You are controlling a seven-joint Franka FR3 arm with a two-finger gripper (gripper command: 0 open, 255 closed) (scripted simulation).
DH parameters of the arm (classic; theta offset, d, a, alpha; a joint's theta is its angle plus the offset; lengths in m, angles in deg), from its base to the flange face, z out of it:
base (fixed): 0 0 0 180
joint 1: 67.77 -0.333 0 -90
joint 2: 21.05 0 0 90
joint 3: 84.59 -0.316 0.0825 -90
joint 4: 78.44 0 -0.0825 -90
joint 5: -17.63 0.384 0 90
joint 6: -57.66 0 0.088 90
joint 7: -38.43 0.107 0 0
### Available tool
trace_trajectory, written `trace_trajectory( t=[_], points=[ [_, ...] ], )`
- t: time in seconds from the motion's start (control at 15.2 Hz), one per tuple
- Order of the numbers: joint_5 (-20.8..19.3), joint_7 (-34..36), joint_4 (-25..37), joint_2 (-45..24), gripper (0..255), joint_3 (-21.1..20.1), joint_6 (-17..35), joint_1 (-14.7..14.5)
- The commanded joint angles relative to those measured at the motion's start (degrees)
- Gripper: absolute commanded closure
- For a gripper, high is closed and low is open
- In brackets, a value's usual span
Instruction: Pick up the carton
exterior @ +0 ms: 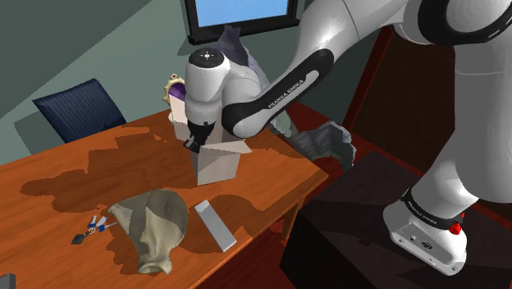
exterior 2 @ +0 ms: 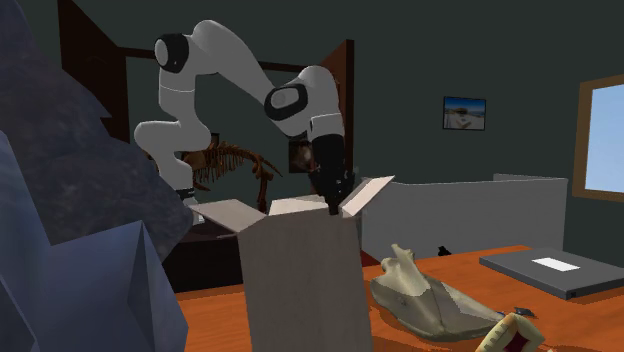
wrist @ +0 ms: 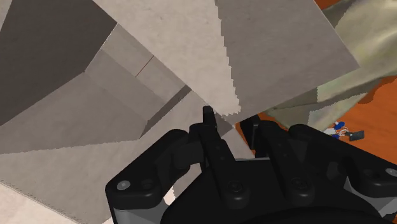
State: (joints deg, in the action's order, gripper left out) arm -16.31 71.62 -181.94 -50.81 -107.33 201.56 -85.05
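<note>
Orange-brown surface is seen in a dim room. The jaws are set at the open top of the carton, which stands on the surface, by one flap. Whether they are clenched cannot be told. The board is judged light, thin and easily bent, so the wall under the flap is best pinched. A large bone lies at the carton's 7 o'clock.

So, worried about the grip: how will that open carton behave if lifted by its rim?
Probably light: the carton looks bare inside. Its thin spread flaps may flex. Lifted at one edge, where the gripper is, it would likely tilt.
</note>
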Motion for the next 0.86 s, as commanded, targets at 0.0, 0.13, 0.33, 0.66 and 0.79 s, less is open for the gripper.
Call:
trace_trajectory(
  t=[0.0,0.13,0.33,0.66,0.79],
  points=[
    [0.86,-0.83,0.18,0.89,255,-0.57,-0.99,0.43],
    [1.69,-1.56,0.38,1.79,255,-1.1,-1.99,0.78],
    [2.91,-2.63,0.78,3.07,255,-1.85,-3.53,1.27],
    [4.87,-4.36,1.72,5.07,255,-2.97,-6.19,1.98],
    [4.94,-4.41,1.75,5.13,255,-3.0,-6.28,1.99]
  ],
)
